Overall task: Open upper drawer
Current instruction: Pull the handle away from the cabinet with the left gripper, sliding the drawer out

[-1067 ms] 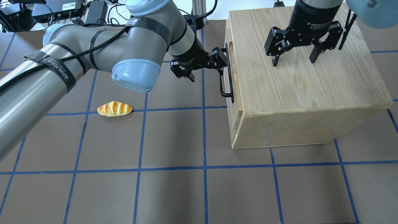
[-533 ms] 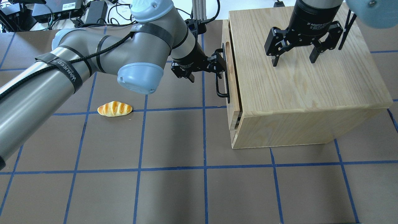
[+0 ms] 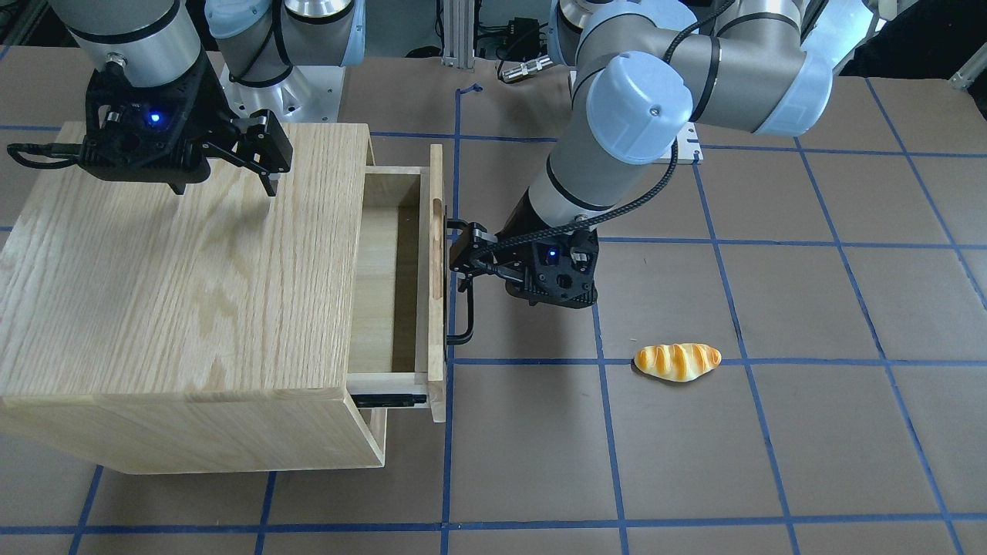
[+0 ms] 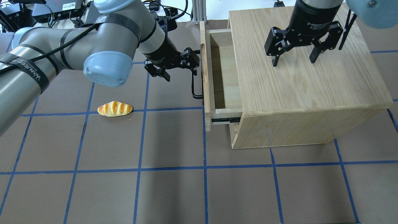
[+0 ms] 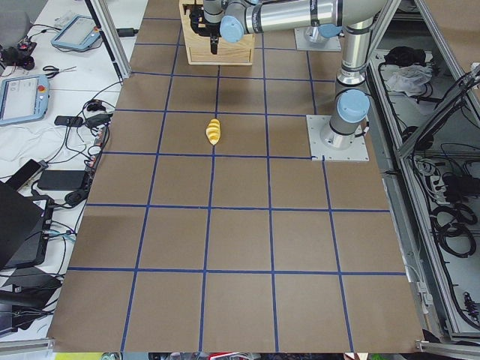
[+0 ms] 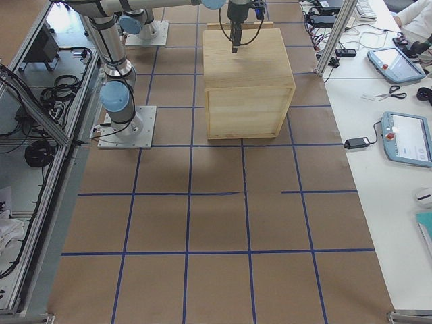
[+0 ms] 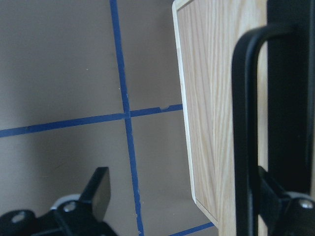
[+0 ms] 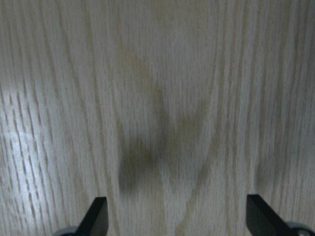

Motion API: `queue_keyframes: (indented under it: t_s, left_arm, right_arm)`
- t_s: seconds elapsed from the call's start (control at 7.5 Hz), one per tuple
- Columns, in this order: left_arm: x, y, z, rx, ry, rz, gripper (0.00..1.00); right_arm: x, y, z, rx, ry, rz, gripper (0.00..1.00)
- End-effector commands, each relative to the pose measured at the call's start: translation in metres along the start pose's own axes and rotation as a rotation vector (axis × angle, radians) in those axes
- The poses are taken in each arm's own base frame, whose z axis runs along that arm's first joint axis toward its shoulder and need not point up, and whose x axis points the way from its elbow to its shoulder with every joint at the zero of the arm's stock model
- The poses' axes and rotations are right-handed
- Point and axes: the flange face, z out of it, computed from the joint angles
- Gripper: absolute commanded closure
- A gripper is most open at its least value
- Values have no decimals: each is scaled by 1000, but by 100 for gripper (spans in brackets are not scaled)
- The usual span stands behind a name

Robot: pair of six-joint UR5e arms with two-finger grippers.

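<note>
The wooden cabinet [image 4: 304, 84] stands at the right of the table. Its upper drawer [image 4: 205, 71] is pulled part way out, and its inside shows empty. My left gripper [image 4: 180, 73] is open, with one finger hooked behind the black handle [image 4: 194, 88] and the other out over the table. In the left wrist view the handle [image 7: 243, 137] crosses in front of that finger [image 7: 283, 201]. In the front view the left gripper [image 3: 517, 293] sits beside the drawer front [image 3: 436, 270]. My right gripper [image 4: 293, 61] is open and empty just above the cabinet top [image 8: 162, 98].
A toy bread roll [image 4: 114, 109] lies on the brown mat left of the drawer, and shows in the front view [image 3: 677, 361]. A black slide rail [image 4: 221, 119] shows under the drawer's near side. Cables and boxes lie beyond the table's far left edge [image 4: 56, 12].
The drawer has slid out of the cabinet to the left, drawn by my left gripper on the handle. The right gripper has not moved.
</note>
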Motion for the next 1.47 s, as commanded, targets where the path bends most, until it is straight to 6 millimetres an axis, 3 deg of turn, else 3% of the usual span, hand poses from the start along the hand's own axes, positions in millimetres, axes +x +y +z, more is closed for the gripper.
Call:
queue_keyframes:
  t_s: [0.0,0.4,0.67,1.07,1.33]
  left_arm:
    - [-43,-6,-14,7,-6,-48,0]
    - [-98,-3,-41,-3,-53,-73,0]
    - [-121,-5,-56,13,-63,-68,0]
    - [-119,7,-85,52,-243,-56,0]
    - [-102,32,-132,87,-252,-43,0]
  right_arm:
    - [0,0,0,-1,0,0,0]
    - [0,0,0,-1,0,-1,0]
    - [0,0,0,1,0,0,0]
    - [0,0,0,1,0,0,0]
    - [0,0,0,-1,0,0,0]
